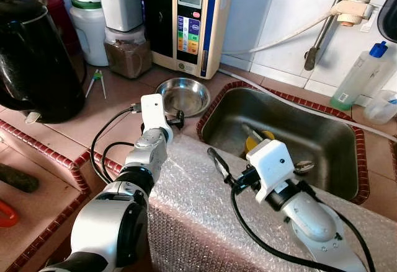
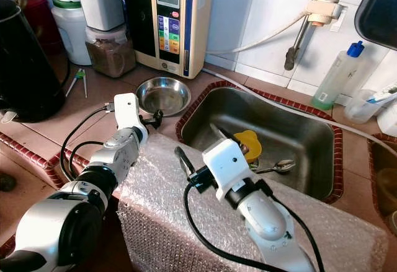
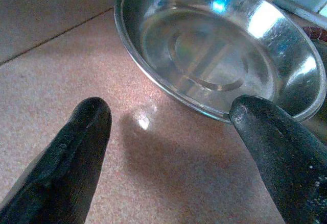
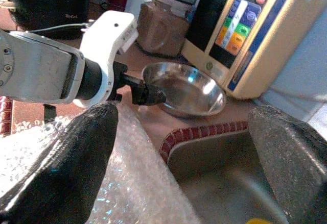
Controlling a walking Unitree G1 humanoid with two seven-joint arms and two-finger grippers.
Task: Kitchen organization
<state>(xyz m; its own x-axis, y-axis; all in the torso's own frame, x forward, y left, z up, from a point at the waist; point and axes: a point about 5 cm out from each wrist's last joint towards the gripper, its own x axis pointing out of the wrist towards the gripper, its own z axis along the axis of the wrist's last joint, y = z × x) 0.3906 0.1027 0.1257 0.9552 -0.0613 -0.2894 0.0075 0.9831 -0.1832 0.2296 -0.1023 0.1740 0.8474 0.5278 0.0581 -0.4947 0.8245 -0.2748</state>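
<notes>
Just beyond the spread left gripper (image 3: 168, 132) lies the steel bowl (image 3: 219, 50).

Tiled counter (image 1: 118, 108), red-brown edging. On it: steel bowl (image 1: 183, 95) just beside sink's (image 1: 347, 154) left rim; black kettle (image 1: 34, 55) at left; water ionizer (image 1: 186, 21), jar of brown powder (image 1: 127, 52), white container (image 1: 90, 30) along back wall. Bubble wrap (image 1: 198, 204) drapes front edge.

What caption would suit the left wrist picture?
Left end effector, open, poised beside the rim of a steel bowl on the tiled counter.
</notes>
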